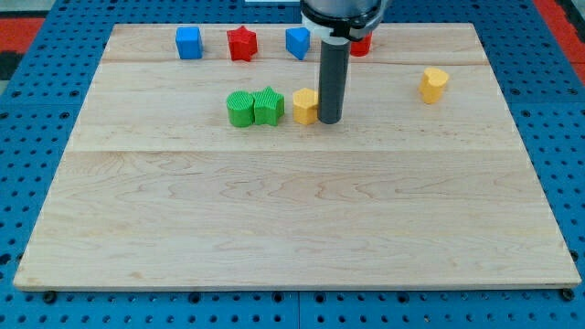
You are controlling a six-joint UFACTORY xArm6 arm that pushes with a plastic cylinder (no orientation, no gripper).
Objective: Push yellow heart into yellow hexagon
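I had no hand to spread or press together, only a bare rod, and my tip rested on the table just beside the right face of the yellow hexagon, so close that I could not tell whether the two touched. The yellow heart sat well apart from me, off to the right and a little farther back, alone on its patch of wood. That was the relation that mattered: the heart lay to my right, and the hexagon lay to the heart's left and slightly nearer, with me standing between them on the wrong side. As I judged it, I would need to swing round behind the heart to its far right edge before any shove could send it leftward into the hexagon. The rod covered the hexagon's right edge, so its outline was only partly readable. Left of the hexagon, a green star and a green round block stood touching each other. Along the far edge sat a blue cube, a red star and a second blue block. A red block was mostly hidden behind my arm, its shape unreadable.
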